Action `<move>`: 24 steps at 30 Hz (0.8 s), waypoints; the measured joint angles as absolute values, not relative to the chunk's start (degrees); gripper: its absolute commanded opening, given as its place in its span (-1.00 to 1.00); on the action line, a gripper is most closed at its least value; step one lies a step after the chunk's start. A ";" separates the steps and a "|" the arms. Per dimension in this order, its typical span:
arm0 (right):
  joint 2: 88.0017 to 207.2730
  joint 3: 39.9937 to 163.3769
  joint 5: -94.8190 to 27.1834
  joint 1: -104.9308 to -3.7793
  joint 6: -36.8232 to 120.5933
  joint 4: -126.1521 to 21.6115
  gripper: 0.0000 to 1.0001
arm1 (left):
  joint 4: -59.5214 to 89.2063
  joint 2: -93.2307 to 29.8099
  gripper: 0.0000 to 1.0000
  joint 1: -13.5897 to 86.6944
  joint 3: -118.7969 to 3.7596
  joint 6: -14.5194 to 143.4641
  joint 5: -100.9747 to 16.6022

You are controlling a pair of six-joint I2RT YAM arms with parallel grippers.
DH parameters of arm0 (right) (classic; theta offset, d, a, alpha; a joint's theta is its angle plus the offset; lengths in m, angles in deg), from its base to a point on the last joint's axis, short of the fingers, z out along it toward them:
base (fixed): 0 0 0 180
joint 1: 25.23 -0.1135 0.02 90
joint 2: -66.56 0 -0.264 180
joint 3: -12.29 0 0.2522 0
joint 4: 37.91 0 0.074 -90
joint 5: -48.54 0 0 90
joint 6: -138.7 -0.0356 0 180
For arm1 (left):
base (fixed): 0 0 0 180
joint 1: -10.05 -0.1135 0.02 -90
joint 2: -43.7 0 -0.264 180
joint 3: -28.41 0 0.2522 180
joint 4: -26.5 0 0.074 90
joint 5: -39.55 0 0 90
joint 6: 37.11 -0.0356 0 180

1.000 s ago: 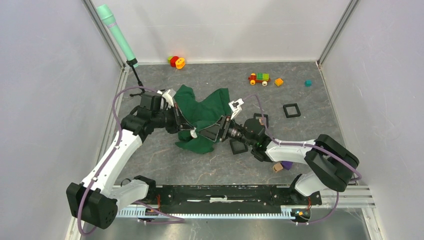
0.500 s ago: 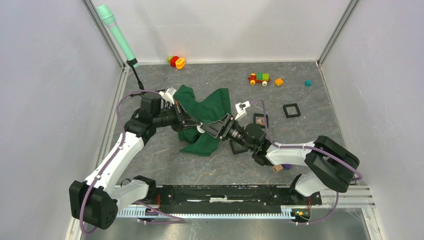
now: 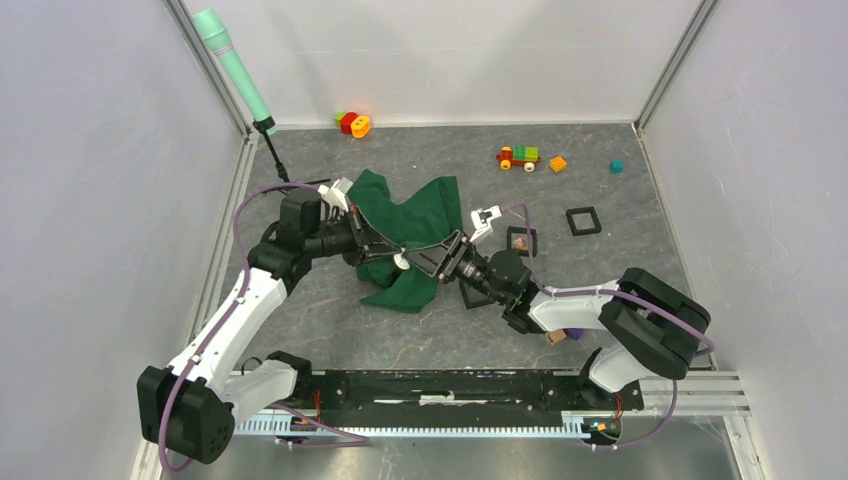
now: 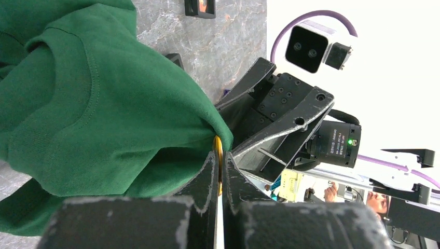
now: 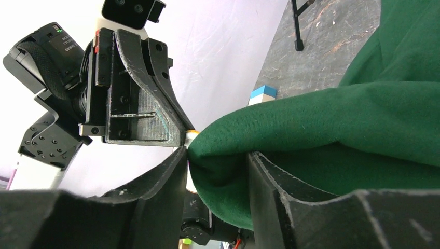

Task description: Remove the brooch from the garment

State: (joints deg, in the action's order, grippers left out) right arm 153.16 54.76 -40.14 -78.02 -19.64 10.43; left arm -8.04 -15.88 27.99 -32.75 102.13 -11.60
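Observation:
The green garment (image 3: pixel 410 215) lies bunched at mid-table, one fold pulled up between the two arms. The brooch (image 3: pixel 400 261) shows as a tiny white roundish piece at that fold; in the left wrist view only its gold edge (image 4: pixel 218 146) shows. My left gripper (image 3: pixel 393 256) (image 4: pixel 218 155) is shut on the brooch, its jaws pinching it where it meets the cloth. My right gripper (image 3: pixel 417 265) (image 5: pixel 215 155) faces it from the right. Its jaws are apart, with a bulge of the garment (image 5: pixel 337 119) between them.
Three black square frames (image 3: pixel 583 220) (image 3: pixel 521 240) (image 3: pixel 477 293) lie right of the garment. A toy train (image 3: pixel 519 156), an orange block (image 3: pixel 557 164) and a teal cube (image 3: pixel 616 166) sit at the back right. Red and orange toys (image 3: pixel 353 123) and a green cylinder on a stand (image 3: pixel 232 70) are at the back left.
The right gripper's jaws have narrowed round the cloth fold. The left gripper stays shut on the brooch and has shifted a little with the fold.

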 measured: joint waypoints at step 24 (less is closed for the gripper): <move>154.26 57.01 -39.63 -78.66 -15.05 7.70 -0.17 | -9.63 -15.96 -0.95 27.31 -32.48 101.23 -12.95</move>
State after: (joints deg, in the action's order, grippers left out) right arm 154.26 57.01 -39.63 -78.66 -15.05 7.70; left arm -9.63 -15.96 27.31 -32.48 101.23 -12.95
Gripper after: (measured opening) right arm 0.335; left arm 0.040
